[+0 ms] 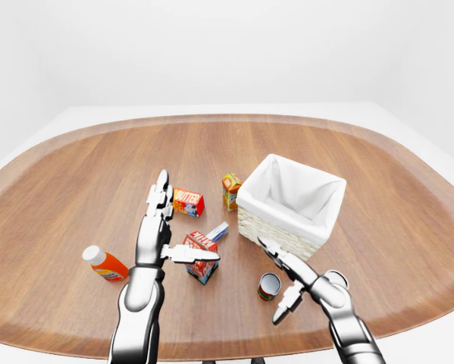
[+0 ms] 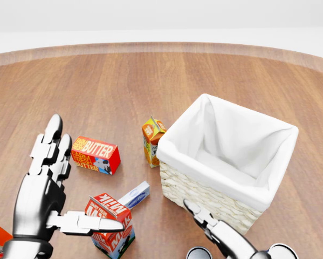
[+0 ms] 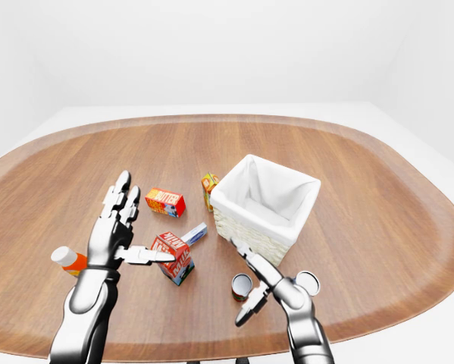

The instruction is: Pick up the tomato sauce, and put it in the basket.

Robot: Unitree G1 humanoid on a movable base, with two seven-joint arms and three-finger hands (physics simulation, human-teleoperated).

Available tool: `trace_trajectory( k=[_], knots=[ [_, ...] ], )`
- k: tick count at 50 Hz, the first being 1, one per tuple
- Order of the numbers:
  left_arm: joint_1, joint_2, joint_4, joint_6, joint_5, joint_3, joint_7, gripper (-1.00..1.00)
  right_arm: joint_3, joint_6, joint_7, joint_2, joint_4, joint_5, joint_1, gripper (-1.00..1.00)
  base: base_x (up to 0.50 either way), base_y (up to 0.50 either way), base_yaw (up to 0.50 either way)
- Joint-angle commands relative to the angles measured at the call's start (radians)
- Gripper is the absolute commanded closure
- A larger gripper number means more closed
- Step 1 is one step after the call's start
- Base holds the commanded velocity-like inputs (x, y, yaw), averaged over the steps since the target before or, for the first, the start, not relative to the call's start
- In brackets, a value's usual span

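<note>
The sauce can [image 1: 269, 286] stands upright on the table [image 1: 75, 182], at about six o'clock from the basket [image 1: 290, 203] and apart from it. The right hand [image 1: 295, 277] hangs just beside it at three o'clock, fingers spread and holding nothing, likely lined up so its fingers can close round the can. The left hand [image 1: 155, 232] is open too, fingers straight, thumb lying over the milk carton [image 1: 201, 258]; it seems merely parked. The basket's mouth is open, ready for a short lift toward twelve o'clock.
</note>
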Motion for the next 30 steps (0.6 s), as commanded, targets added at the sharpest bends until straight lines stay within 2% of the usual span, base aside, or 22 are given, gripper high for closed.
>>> trace_trajectory(
  k=[1, 30],
  knots=[
    [-0.001, 0.000, 0.005, 0.000, 0.000, 0.000, 0.001, -1.00, 0.002, 0.000, 0.006, 0.002, -0.032, -0.005, 0.008, -1.00, 0.00, 0.00, 0.00],
    [-0.001, 0.001, -0.003, 0.000, 0.000, 0.001, -0.001, -1.00, 0.006, 0.000, -0.017, -0.001, 0.028, -0.026, -0.012, -1.00, 0.00, 0.00, 0.00]
  ],
)
